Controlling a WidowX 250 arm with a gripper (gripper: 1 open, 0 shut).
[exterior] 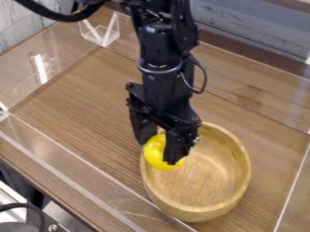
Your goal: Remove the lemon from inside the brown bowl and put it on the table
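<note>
We see the black jaws (164, 149) pointing straight down at the left rim of the brown bowl (224, 186), closed around the lemon (157, 154), one finger on each side of it. The lemon sits low over the bowl's left inner edge, and the bowl rests on the wood-grain surface (85, 91).
</note>
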